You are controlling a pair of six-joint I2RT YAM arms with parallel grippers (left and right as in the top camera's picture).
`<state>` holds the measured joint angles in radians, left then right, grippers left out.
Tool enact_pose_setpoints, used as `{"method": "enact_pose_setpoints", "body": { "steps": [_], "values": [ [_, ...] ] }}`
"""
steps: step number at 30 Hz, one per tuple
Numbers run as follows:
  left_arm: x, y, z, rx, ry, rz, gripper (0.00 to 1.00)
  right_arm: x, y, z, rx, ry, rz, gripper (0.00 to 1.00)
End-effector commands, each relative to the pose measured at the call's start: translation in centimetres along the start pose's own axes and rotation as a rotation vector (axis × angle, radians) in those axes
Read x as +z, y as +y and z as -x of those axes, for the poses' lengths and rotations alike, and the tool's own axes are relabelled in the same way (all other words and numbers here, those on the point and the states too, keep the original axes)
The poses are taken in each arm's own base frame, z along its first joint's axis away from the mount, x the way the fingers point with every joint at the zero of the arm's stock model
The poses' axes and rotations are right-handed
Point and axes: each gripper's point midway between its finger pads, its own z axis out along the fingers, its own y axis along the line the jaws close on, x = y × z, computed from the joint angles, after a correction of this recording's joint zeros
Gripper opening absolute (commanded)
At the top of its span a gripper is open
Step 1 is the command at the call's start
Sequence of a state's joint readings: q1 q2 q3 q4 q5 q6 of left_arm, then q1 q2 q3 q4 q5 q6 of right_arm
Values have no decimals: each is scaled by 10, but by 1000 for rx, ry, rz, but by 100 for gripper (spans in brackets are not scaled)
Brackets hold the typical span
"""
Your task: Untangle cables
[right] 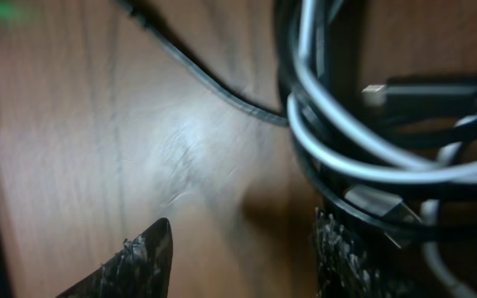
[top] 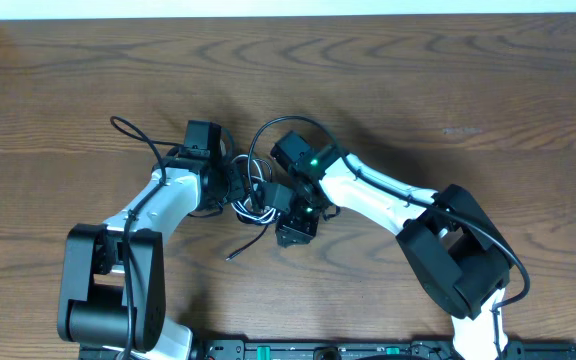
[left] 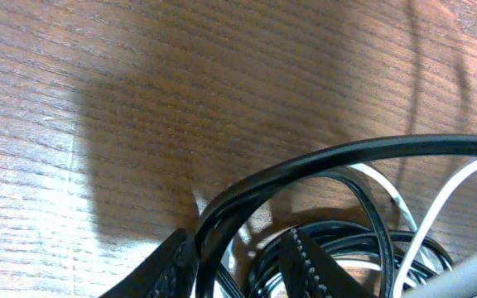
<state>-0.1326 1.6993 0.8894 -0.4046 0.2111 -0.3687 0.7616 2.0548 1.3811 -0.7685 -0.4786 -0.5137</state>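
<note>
Brown wood-grain desk (top: 418, 80) carries the knot of cords (top: 253, 197), which lies near its middle, between the tips of the two arms; the black cord (left: 346, 153) and the white cord (left: 450, 194) are looped through one another there, and one loose black end trails out of the knot toward the near edge of the desk.

Left pincer (left: 237, 252) stands partly open, its fingers apart; in its own camera a bend of the black cord runs down between them, close against the finger at the left of that picture, with free room on the other side, so it is not clamped; more black loops and the white cord lie just beyond the other finger.

Right pincer (right: 243, 248) is partly open; bare wood shows in the gap between its fingers and nothing is held; the bundle of white and black loops lies over and beside the finger at the right of its picture, whether touching I cannot tell; a silver plug (right: 379, 207) sits just above that fingertip; a second plug (right: 377, 91) lies farther up, blurred.
</note>
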Motion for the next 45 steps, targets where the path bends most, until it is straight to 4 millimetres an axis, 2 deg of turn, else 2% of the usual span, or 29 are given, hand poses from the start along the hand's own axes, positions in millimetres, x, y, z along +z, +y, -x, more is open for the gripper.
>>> {"method": "enact_pose_setpoints", "body": {
  "steps": [1, 4, 10, 15, 17, 19, 25, 32, 38, 45],
  "values": [
    [-3, -2, 4, 6, -7, -8, 37, 2, -5, 4, 39, -14, -33, 51],
    [-3, -1, 3, 5, -6, -8, 37, 2, -9, 12, 38, -45, -48, 51],
    [-1, -1, 2, 4, 1, -5, 38, -1, -7, 15, 48, -58, -42, 50],
    [2, 0, 1, 2, 8, -2, 37, -16, -9, 23, 27, -84, -92, 51],
    [2, 1, 1, 2, 9, -2, 33, -20, -14, 23, 24, -81, -130, 51],
    [2, 1, 1, 3, 9, -2, 28, -20, -18, 21, 25, -72, -152, 52],
    [5, 2, -1, 0, 19, 3, 28, -17, -24, 15, 29, -54, -178, 53],
    [6, 2, -2, 1, 20, 3, 28, -4, -28, 11, 33, -86, -191, 53],
    [6, 2, -2, 1, 21, 4, 28, -1, -22, 26, 0, -168, -144, 52],
    [6, 2, -2, 1, 20, 3, 28, -11, -16, 35, -19, -206, -133, 51]
  ]
}}
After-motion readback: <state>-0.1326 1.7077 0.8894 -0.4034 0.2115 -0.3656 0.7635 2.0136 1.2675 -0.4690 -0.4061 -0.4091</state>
